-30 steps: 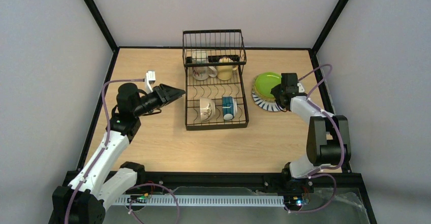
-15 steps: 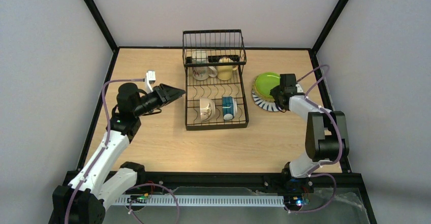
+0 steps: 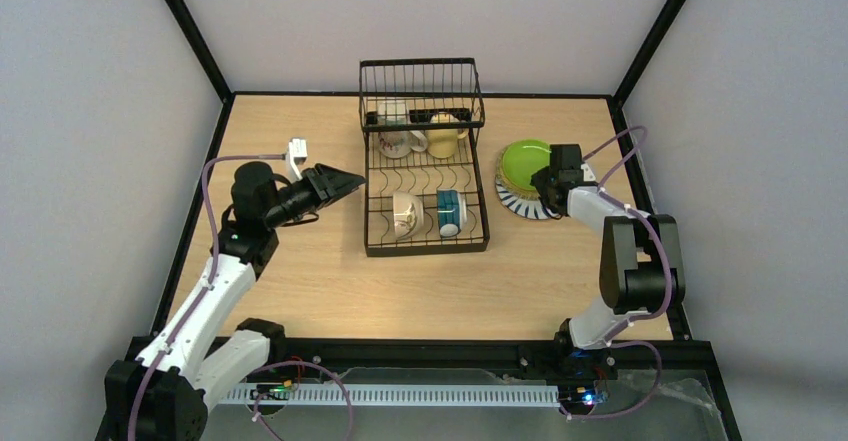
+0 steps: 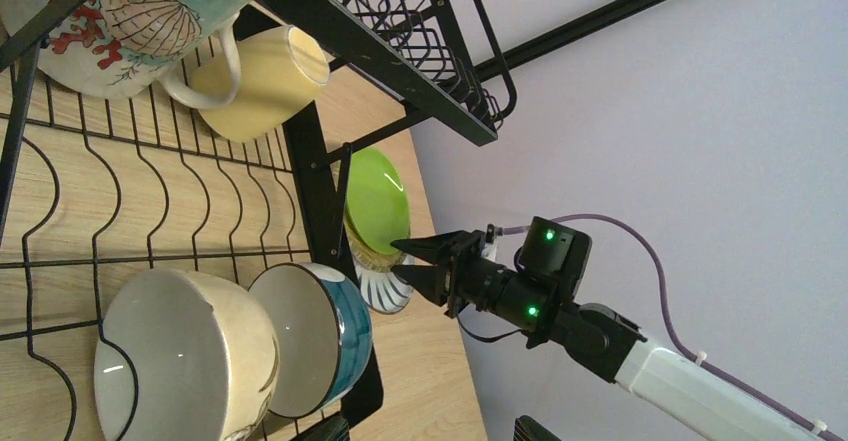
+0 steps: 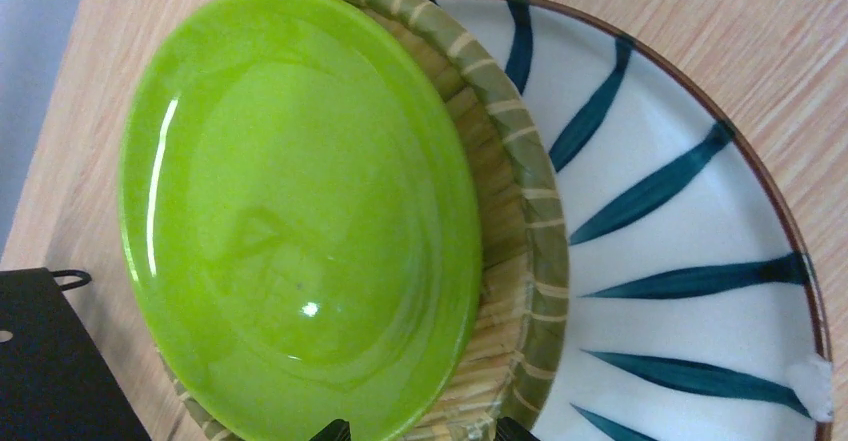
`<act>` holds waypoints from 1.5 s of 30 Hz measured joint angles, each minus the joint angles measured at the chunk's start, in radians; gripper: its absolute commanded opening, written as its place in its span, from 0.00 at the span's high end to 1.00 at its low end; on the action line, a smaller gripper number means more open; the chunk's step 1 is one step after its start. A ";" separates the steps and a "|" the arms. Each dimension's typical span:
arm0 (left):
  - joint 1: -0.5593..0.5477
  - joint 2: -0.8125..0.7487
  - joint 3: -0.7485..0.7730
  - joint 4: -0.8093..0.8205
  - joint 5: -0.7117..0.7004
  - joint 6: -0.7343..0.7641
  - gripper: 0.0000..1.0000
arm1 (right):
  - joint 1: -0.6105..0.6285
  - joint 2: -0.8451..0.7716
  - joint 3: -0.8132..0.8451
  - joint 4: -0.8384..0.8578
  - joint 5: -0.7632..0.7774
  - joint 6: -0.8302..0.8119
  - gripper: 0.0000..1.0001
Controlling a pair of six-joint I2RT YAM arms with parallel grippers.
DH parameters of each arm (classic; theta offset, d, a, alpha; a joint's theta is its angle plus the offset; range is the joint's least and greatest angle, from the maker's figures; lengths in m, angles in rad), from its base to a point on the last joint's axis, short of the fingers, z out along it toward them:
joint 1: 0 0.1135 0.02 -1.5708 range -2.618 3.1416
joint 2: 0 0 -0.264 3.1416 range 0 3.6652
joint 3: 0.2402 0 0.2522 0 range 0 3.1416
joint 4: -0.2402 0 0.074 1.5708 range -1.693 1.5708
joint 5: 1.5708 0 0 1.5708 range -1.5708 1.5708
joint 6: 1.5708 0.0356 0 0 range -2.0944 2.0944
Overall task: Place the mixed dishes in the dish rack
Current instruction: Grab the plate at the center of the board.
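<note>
Dish rack (image 3: 425, 176) of black wire, standing mid-table towards the far side, with four mugs already in it. The white printed mug (image 3: 397, 141) and the pale yellow mug (image 3: 443, 141) lie side by side at the far end, below the raised basket section. The cream mug (image 3: 404, 213) and the blue-patterned mug (image 3: 451, 212) lie on their sides at the near end, a small gap between them. The curved plate dividers between the two pairs hold nothing.

The three plates form a stack on the table (image 3: 300, 281) just right of the rack. The white plate with dark blue stripes (image 5: 680, 221) is lowest, the tan plate (image 5: 510, 161) sits on it, and the lime green plate (image 5: 300, 211) nests in the tan one (the upper two shifted off centre, towards the far side).

The right gripper (image 3: 553, 176) is low at the near right edge of this stack, its fingers spread apart and holding nothing. The left gripper (image 3: 352, 180) hangs above the table left of the rack, pointing at it, fingers parted and empty
</note>
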 measured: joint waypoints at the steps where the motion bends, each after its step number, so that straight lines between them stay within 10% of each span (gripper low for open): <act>1: 0.000 0.003 0.000 0.000 0.000 0.000 0.07 | 0.000 0.000 0.002 0.001 0.000 0.000 0.18; 45: 0.000 0.092 -0.006 0.089 0.006 -0.002 0.07 | 0.000 -0.026 0.020 -0.009 0.008 0.000 0.18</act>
